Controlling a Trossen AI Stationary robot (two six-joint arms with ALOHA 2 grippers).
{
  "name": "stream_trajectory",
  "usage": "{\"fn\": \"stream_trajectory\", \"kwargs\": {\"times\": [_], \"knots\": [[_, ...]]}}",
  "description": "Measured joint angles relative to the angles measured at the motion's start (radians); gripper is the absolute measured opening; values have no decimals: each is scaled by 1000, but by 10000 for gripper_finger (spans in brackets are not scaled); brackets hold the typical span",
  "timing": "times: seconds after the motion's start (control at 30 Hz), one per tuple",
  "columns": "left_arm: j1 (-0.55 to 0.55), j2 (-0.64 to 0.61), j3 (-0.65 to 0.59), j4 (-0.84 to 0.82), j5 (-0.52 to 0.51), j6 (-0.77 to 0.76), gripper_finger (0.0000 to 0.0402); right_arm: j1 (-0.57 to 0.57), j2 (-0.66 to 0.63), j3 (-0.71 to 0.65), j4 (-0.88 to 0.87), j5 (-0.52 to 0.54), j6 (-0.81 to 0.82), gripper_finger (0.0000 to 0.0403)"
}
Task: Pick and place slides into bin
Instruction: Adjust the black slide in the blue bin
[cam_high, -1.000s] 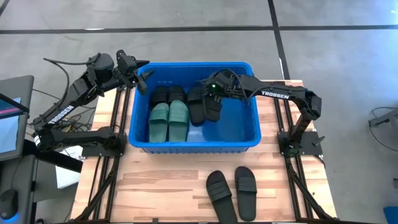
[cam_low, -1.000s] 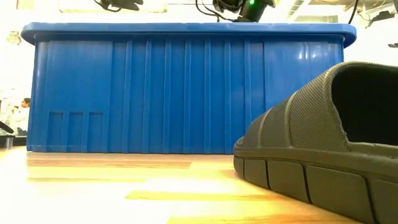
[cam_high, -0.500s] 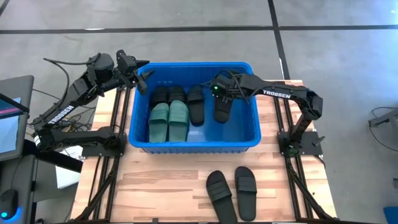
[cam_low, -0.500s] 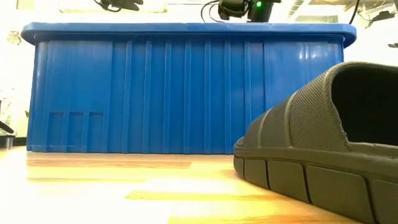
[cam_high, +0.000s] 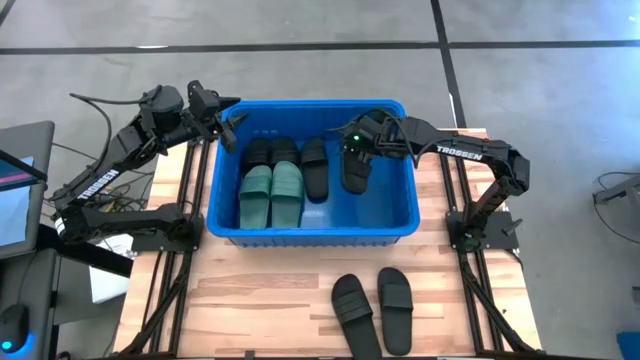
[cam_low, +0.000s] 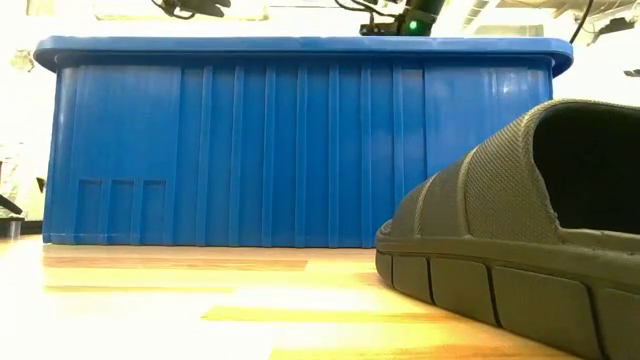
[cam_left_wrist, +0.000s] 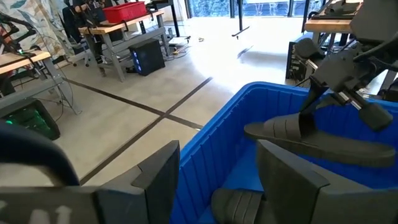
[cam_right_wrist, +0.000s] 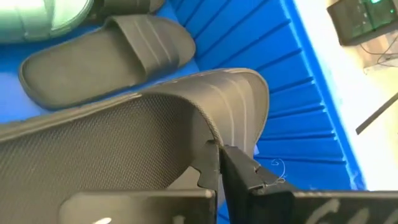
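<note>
Hanging over the bin (cam_high: 310, 232), the right gripper (cam_high: 357, 150) has carried its clamped black slide (cam_high: 356, 170) beside the others inside; release looks due; left gripper (cam_high: 228, 127) waits apart at the bin's corner.

The bright blue ribbed bin (cam_high: 228, 228) holds two sage green slides (cam_high: 271, 194) side by side, black slides (cam_high: 270, 152) behind them and one black slide (cam_high: 315, 170) beside. Another black slide (cam_high: 356, 170) hangs above the bin floor. Two black slides (cam_high: 374, 308) lie on the table in front.
</note>
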Motion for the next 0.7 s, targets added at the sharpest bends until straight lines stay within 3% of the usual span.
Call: {"fn": "stream_trajectory", "kwargs": {"times": [0.33,0.5,0.7], "knots": [[-1,0,0,0,1,-11,199,3,-9,0,-15,8,6,0],[-1,0,0,0,1,-11,199,-42,-4,-14,-121,30,6,0],[-1,0,0,0,1,-11,199,-99,-4,-75,-94,32,-31,0]]}}
